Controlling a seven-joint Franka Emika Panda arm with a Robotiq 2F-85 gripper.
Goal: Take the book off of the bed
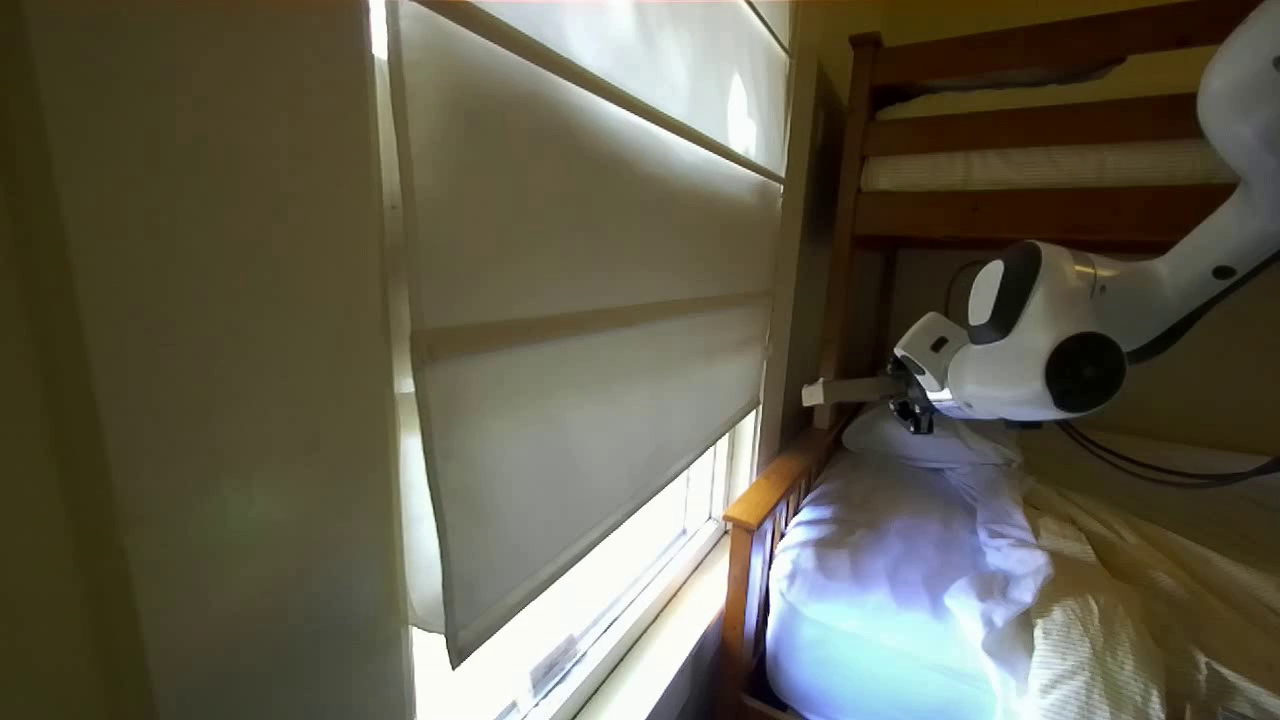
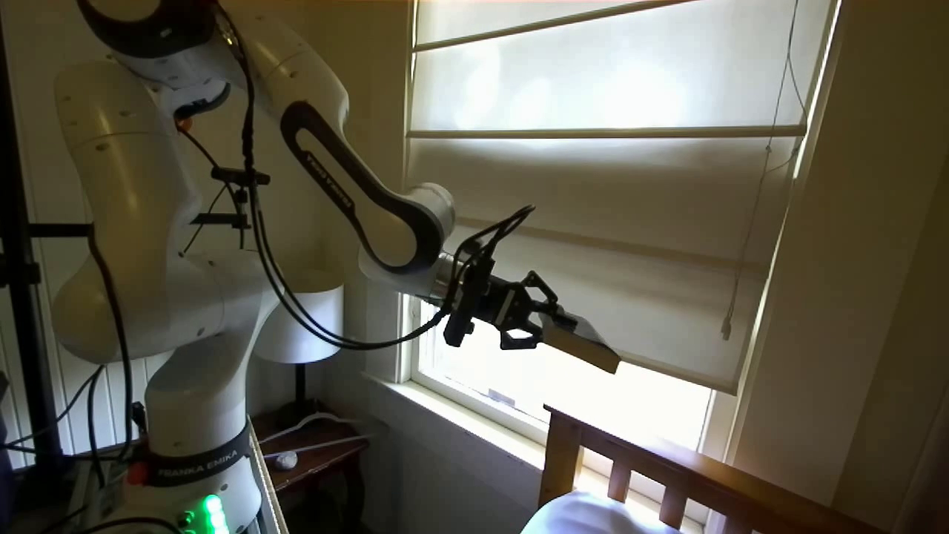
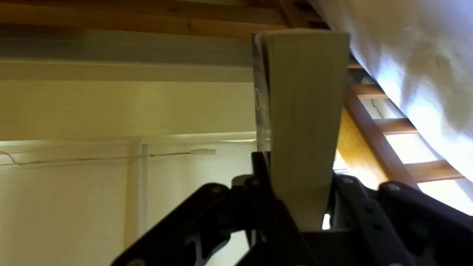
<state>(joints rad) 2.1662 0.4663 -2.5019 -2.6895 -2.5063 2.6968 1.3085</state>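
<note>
The book (image 1: 850, 391) is a thick block with pale page edges and a darker cover. It also shows in an exterior view (image 2: 582, 345) and in the wrist view (image 3: 306, 111). My gripper (image 2: 554, 326) is shut on the book, with one finger on each cover; in the wrist view the jaws (image 3: 299, 170) hide its near end. The book is in the air, tilted slightly down in an exterior view. The bed (image 1: 775, 485) is a brown wooden bunk with rumpled white sheets below the gripper. Its end rail also shows in an exterior view (image 2: 712, 475).
A pale window blind (image 2: 593, 185) hangs close behind the book, with a pull cord (image 2: 749, 245) at its side. The upper bunk rails (image 1: 1040, 125) stand near the arm. A lamp (image 2: 300, 319) and a small side table (image 2: 311, 460) stand beside the robot base.
</note>
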